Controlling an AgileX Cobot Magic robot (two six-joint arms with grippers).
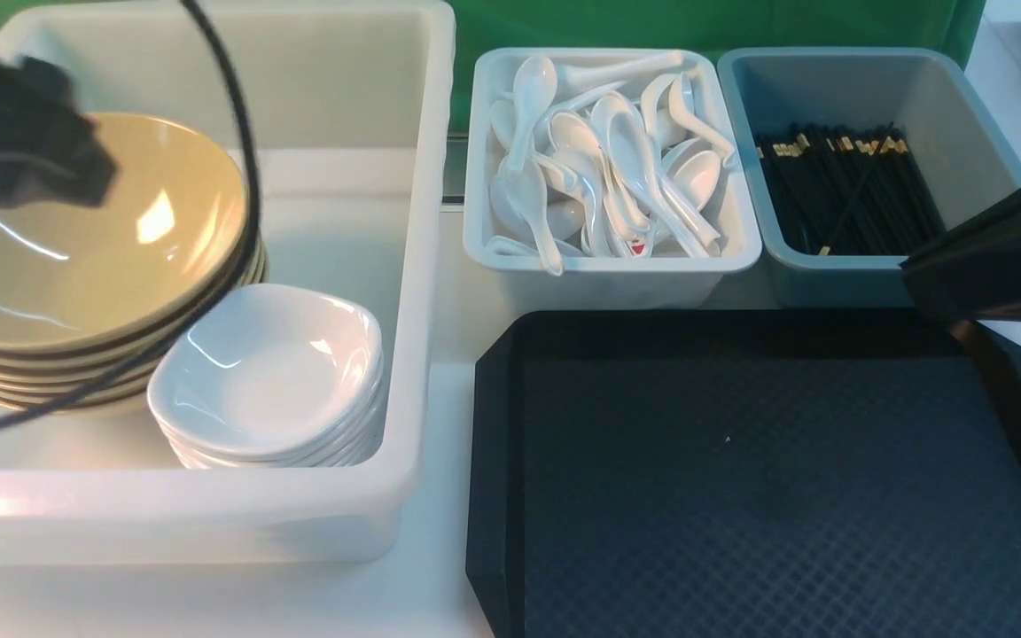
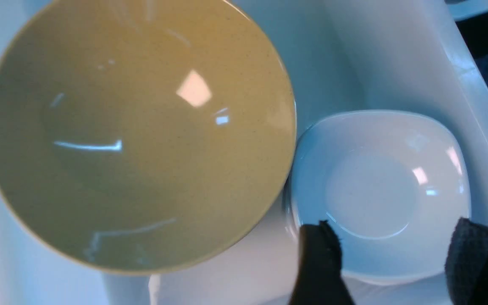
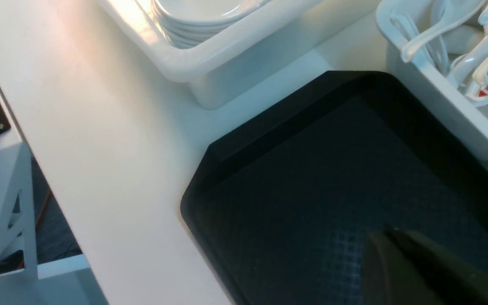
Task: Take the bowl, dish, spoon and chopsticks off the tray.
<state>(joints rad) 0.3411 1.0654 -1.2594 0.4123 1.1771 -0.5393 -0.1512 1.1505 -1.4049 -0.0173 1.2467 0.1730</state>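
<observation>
The black tray (image 1: pixel 741 461) lies at the front right with nothing on it, and its corner shows in the right wrist view (image 3: pixel 311 178). A tan bowl (image 1: pixel 85 239) (image 2: pixel 142 131) tops a stack in the white tub. Beside it, a white dish (image 1: pixel 271 363) (image 2: pixel 379 195) tops a stack of dishes. My left gripper (image 2: pixel 392 237) hangs open over the tan bowl, holding nothing. Spoons (image 1: pixel 608 159) fill the white bin and chopsticks (image 1: pixel 847 186) the grey-blue bin. My right gripper (image 3: pixel 390 233) is shut and empty above the tray.
The big white tub (image 1: pixel 422 266) stands at the left. The spoon bin (image 1: pixel 617 275) and the chopstick bin (image 1: pixel 830 279) stand behind the tray. My left arm (image 1: pixel 14 133) and its cable hang over the bowls. My right arm (image 1: pixel 989 266) reaches in from the right.
</observation>
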